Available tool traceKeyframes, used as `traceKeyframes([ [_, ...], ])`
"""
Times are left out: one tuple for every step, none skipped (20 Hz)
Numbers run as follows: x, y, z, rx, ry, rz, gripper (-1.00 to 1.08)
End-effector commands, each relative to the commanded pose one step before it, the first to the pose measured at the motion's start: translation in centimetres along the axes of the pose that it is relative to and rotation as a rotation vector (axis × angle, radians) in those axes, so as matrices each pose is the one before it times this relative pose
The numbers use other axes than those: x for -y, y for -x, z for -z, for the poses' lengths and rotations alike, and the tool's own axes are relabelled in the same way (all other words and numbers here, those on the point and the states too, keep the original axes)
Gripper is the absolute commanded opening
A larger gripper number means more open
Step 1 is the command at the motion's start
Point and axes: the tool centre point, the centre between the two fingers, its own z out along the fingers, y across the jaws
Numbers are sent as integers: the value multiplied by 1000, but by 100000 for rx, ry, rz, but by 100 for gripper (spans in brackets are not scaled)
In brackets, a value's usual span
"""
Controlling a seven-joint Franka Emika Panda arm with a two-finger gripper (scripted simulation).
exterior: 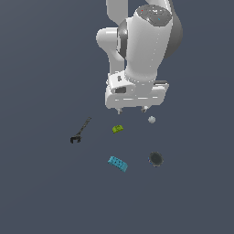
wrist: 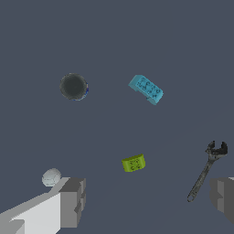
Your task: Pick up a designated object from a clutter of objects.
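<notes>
White Panda gripper (exterior: pixel 132 109) hangs above the dark grey surface (exterior: pixel 41 192), jaws apart and holding nothing (wide gap in wrist view). Small pale grey-white ball (exterior: pixel 151 119) rests just beside the jaws, toward the exterior view's right, near a yellow-green block (exterior: pixel 118 129).
</notes>
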Motion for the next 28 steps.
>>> traceKeyframes([
  [1597, 221, -1725, -245, 217, 1605, 100],
  [727, 128, -770, -138, 72, 727, 100],
  [769, 158, -809, -147, 54, 772, 100],
  [816, 192, -846, -158, 34, 827, 100],
  [856, 228, -875, -166, 8, 874, 100],
  [862, 257, -870, -168, -20, 887, 100],
  [863, 285, -858, -168, -48, 897, 100],
  [861, 312, -846, -167, -77, 900, 100],
  [861, 339, -833, -165, -107, 908, 100],
  [859, 365, -821, -162, -136, 911, 100],
  [857, 391, -808, -159, -166, 917, 100],
  [854, 417, -794, -155, -196, 921, 100],
  [849, 443, -781, -150, -226, 920, 100],
  [839, 464, -760, -143, -254, 916, 100],
  [795, 465, -712, -130, -270, 874, 100],
  [750, 460, -661, -117, -282, 830, 100],
  [701, 450, -613, -104, -287, 780, 100],
  [654, 438, -566, -92, -289, 730, 100],
  [610, 423, -521, -81, -288, 684, 100],
  [565, 405, -477, -71, -284, 637, 100],
  [519, 385, -435, -61, -275, 587, 100],
  [475, 362, -395, -52, -264, 539, 100],
  [431, 337, -356, -44, -250, 491, 100],
  [388, 310, -318, -37, -234, 443, 100],
  [346, 282, -281, -30, -216, 397, 100],
  [303, 252, -246, -24, -193, 346, 100],
  [264, 221, -211, -20, -175, 305, 100],
  [220, 188, -177, -15, -147, 253, 100],
])
